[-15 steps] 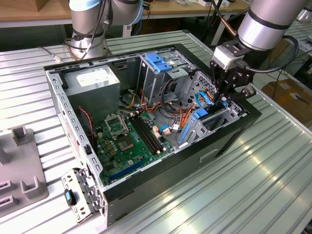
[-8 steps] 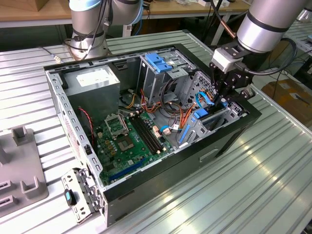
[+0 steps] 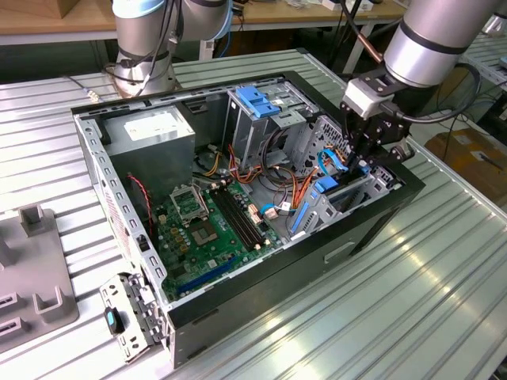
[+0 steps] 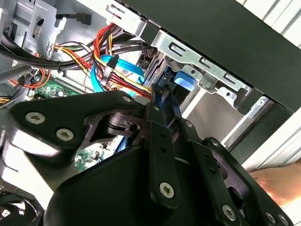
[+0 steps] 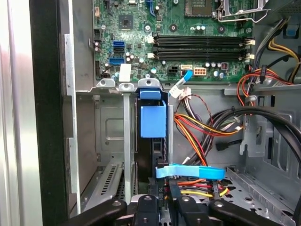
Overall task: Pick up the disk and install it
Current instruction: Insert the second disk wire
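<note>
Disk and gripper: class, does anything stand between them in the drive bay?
Possibly. In the first wrist view a blue flat cable crosses just ahead of the gripper, before the disk standing in its metal bay slot. Coloured wires run alongside.

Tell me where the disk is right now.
The disk stands on edge in the metal drive bay at the case's front corner, on the exterior view's right, directly under the gripper and beside the orange cables.
</note>
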Robot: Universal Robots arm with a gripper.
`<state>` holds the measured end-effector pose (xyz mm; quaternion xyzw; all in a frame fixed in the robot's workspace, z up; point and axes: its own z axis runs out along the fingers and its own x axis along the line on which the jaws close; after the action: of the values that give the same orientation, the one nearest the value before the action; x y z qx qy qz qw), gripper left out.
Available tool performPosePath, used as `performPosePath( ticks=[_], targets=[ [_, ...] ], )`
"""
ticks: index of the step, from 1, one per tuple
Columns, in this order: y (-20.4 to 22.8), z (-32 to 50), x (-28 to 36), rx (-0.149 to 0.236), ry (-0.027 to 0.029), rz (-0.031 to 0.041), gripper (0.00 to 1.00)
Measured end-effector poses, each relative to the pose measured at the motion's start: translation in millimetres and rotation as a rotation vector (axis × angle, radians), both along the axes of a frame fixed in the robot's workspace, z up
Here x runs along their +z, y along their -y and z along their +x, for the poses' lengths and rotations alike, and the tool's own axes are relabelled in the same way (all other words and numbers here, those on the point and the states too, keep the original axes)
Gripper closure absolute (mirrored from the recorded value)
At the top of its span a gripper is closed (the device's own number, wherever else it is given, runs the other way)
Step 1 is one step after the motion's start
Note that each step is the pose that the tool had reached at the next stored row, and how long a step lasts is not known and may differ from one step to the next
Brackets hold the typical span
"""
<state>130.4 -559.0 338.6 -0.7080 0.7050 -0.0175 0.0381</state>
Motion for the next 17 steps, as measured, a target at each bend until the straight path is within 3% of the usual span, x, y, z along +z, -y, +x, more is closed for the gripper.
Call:
performPosePath(
  ticks=[1, 4, 11, 17],
  targets=[
    [0.0, 0.0, 0.3, 0.000, 0.0000, -0.0007, 0.76],
    [0.0, 0.0, 3.2, 0.000, 0.0000, -0.0009, 0.76],
    [-0.7, 0.0, 26.8, 0.000, 0.0000, -0.0026, 0.76],
    [-0.7, -4.8, 28.1, 0.000, 0.0000, -0.0027, 0.76]
  ],
)
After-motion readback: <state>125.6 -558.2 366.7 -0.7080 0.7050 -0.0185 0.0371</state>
